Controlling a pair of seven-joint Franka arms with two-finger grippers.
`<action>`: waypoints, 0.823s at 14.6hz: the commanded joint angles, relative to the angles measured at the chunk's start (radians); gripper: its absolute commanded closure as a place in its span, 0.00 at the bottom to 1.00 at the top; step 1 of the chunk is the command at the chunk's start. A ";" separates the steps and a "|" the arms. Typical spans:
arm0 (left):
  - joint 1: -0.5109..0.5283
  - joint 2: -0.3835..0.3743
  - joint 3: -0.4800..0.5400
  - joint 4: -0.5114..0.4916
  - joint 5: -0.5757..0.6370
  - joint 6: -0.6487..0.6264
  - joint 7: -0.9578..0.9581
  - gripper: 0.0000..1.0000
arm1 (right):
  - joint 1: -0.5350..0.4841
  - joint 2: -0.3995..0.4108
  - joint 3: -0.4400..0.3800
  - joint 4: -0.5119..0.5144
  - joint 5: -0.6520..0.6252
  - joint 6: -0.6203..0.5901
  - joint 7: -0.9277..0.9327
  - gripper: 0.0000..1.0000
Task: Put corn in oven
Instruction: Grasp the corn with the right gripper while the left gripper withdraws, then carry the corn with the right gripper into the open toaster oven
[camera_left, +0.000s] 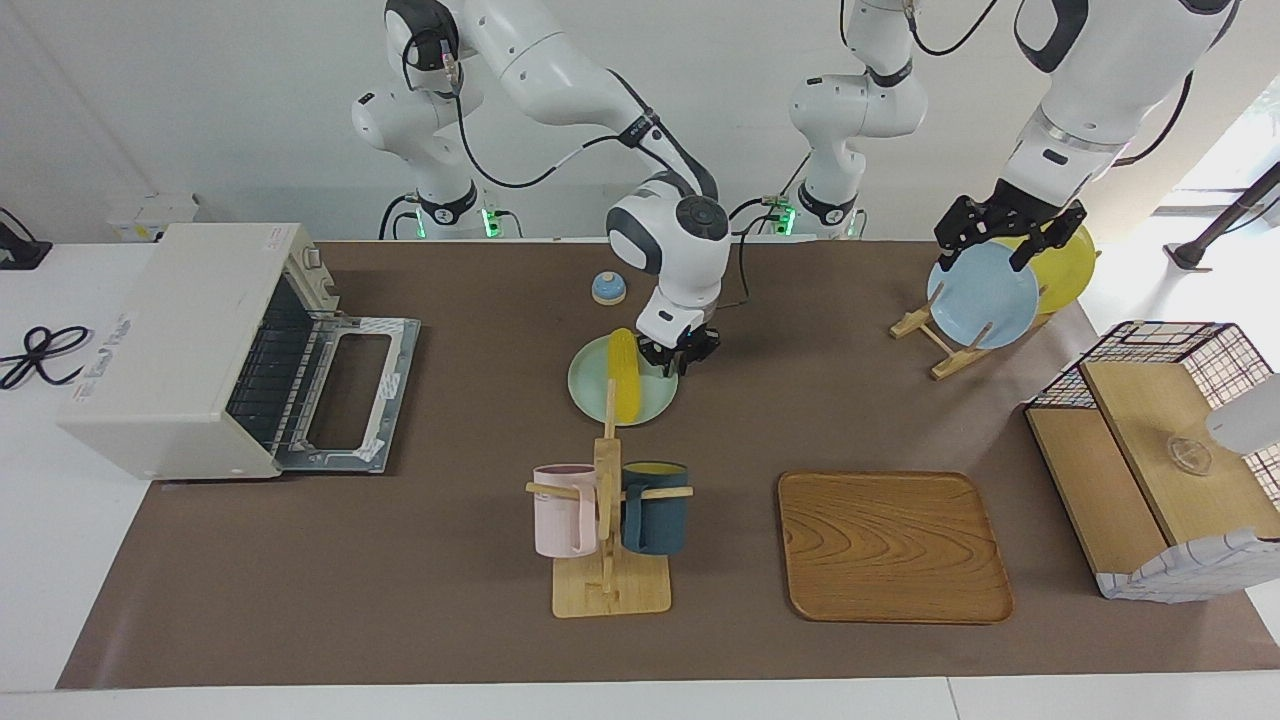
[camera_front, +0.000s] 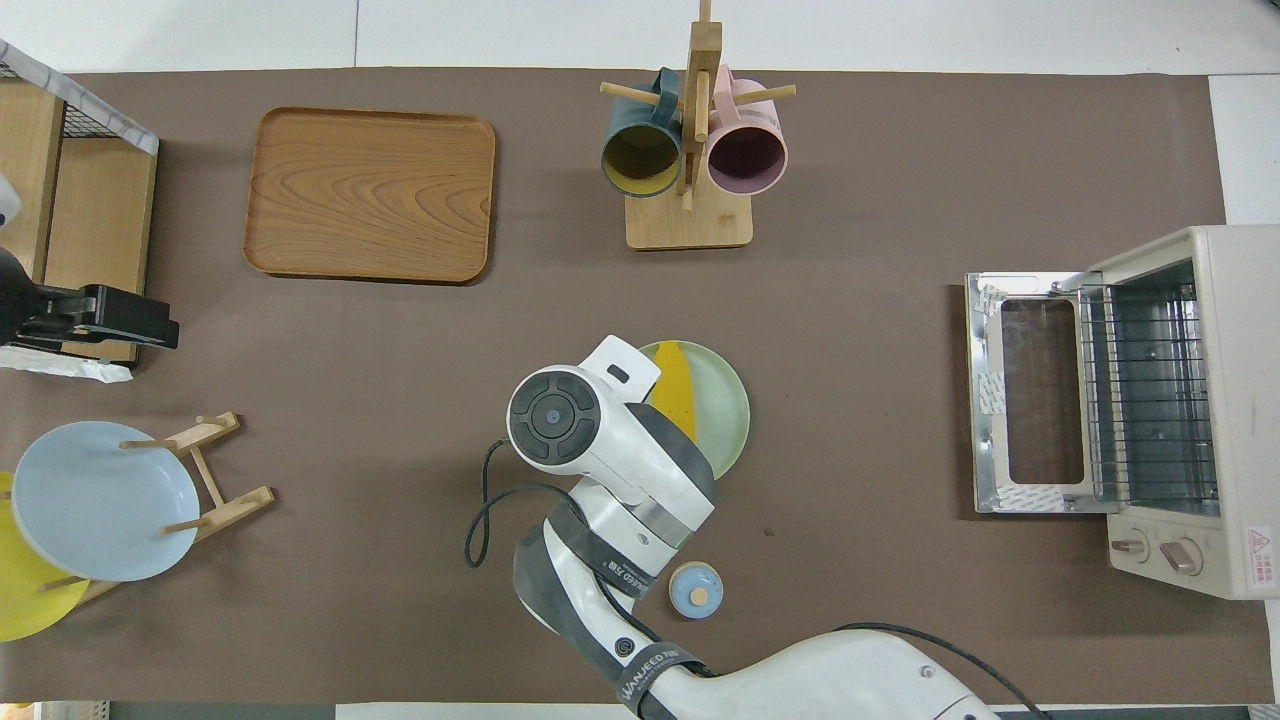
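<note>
Oven (camera_left: 215, 345) at the right arm's end, door dropped flat, rack bare. Corn (camera_left: 625, 375) lies on the green plate (camera_left: 655, 398) mid-table, tip pointing away from the robots. Your right gripper (camera_left: 680, 357) hangs just beside the cob over the plate's edge, holding nothing; can't tell how its fingers stand. Expect a light, stiff, smooth cob that rolls: pinch across its thick middle. Left gripper (camera_left: 1005, 240) waits open above the blue plate (camera_left: 985, 297)
</note>
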 joint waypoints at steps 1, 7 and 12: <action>-0.026 0.011 0.015 0.004 0.016 0.017 0.010 0.00 | 0.000 -0.031 -0.004 -0.027 -0.024 0.007 -0.007 1.00; -0.029 0.063 0.017 0.038 0.009 0.040 0.007 0.00 | -0.081 -0.091 -0.010 0.036 -0.145 -0.173 -0.082 1.00; -0.028 0.109 0.014 0.174 0.009 -0.103 0.008 0.00 | -0.291 -0.243 -0.010 0.015 -0.145 -0.343 -0.355 1.00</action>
